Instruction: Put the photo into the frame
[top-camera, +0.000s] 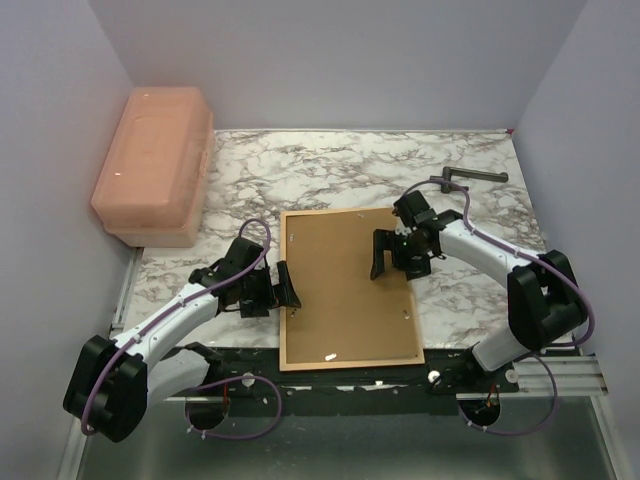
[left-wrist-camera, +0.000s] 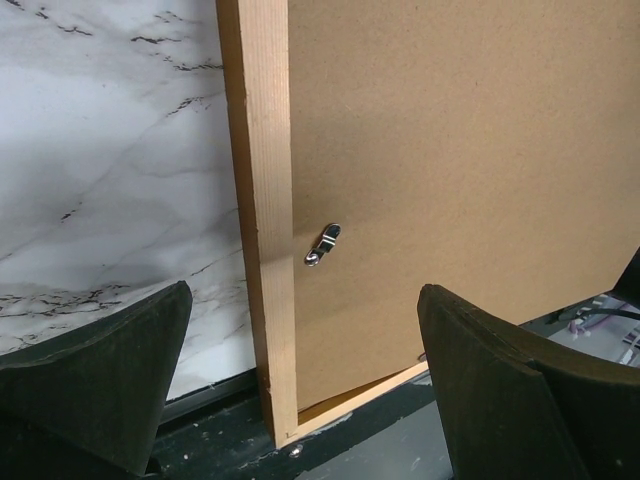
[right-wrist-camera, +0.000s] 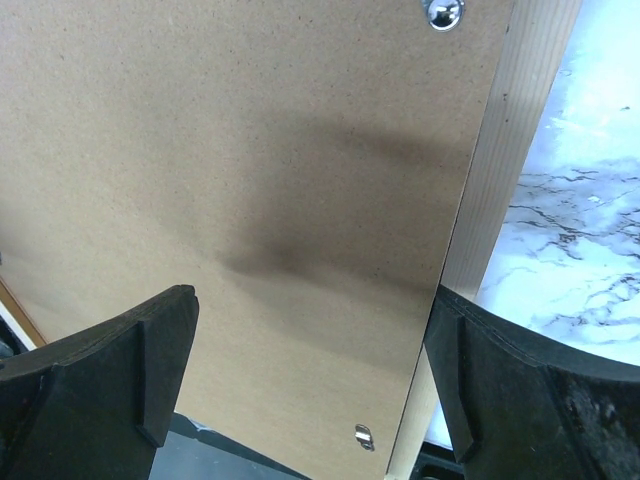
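The frame (top-camera: 283, 300) lies face down in the middle of the table, with the plain brown backing board (top-camera: 345, 285) set in it. The photo is hidden. My left gripper (top-camera: 284, 286) is open at the frame's left rail (left-wrist-camera: 265, 200); its fingers (left-wrist-camera: 100, 380) stand either side of the rail, near a small metal clip (left-wrist-camera: 323, 245). A narrow gap shows between board and frame at the near corner. My right gripper (top-camera: 388, 256) is open over the board's right part (right-wrist-camera: 250, 150), one finger (right-wrist-camera: 520, 400) at the right rail (right-wrist-camera: 510, 150). Neither holds anything.
A pink plastic box (top-camera: 155, 165) stands at the back left. A dark metal tool (top-camera: 470, 178) lies at the back right. The table's black front strip (top-camera: 350, 382) runs just below the frame. Walls close in the left, back and right.
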